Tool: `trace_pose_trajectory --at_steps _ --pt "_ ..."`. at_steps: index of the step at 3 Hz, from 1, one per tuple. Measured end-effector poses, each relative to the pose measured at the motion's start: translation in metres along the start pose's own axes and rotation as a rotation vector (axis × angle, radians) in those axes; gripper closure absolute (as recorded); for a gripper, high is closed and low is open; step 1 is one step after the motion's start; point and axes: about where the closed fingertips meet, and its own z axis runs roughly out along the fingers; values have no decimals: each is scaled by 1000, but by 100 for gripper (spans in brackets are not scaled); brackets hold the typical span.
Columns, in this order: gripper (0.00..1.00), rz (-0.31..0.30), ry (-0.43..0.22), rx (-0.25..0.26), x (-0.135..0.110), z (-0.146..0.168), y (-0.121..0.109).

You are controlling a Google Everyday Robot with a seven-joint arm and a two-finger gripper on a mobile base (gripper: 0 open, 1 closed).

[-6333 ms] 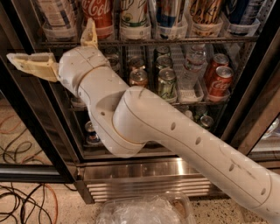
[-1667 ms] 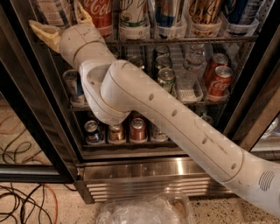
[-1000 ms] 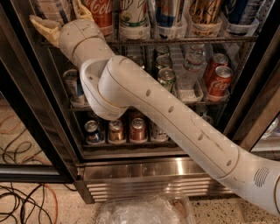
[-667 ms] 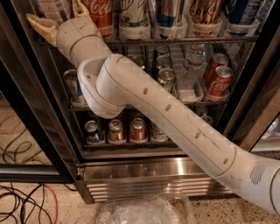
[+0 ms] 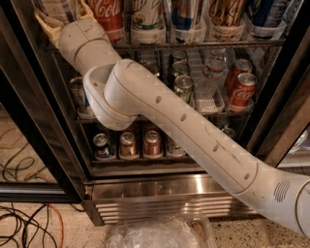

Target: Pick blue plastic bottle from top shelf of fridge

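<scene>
The fridge (image 5: 160, 191) is open in front of me, and the top shelf (image 5: 193, 44) carries a row of tall bottles in clear trays. The blue plastic bottle (image 5: 54, 6) is the leftmost one; only its pale printed label shows at the top edge. My gripper (image 5: 62, 10) is up at that bottle and open, with one beige finger (image 5: 47, 23) at the bottle's left and the other (image 5: 85, 7) at its right, against the red Coca-Cola bottle (image 5: 107, 14). My white arm (image 5: 184, 126) crosses the fridge front and hides part of the middle rack.
More tall bottles (image 5: 147, 19) fill the top shelf to the right. Cans (image 5: 242, 87) and a small water bottle (image 5: 213, 68) are on the middle rack, with more cans (image 5: 127, 145) below. The black door frame (image 5: 34, 126) is at the left, cables (image 5: 24, 223) lie on the floor, and a plastic-lined bin (image 5: 160, 232) stands below.
The gripper has reached in toward the top shelf's left end and crept a little further left and up around the leftmost bottle. Nothing else has moved.
</scene>
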Motion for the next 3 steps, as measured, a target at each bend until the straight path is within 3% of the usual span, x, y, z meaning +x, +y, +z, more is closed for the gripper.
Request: trace_pose_trajectory --at_steps 2,3 --pt "95 0 0 0 0 0 0" --pt "100 0 0 0 0 0 0"
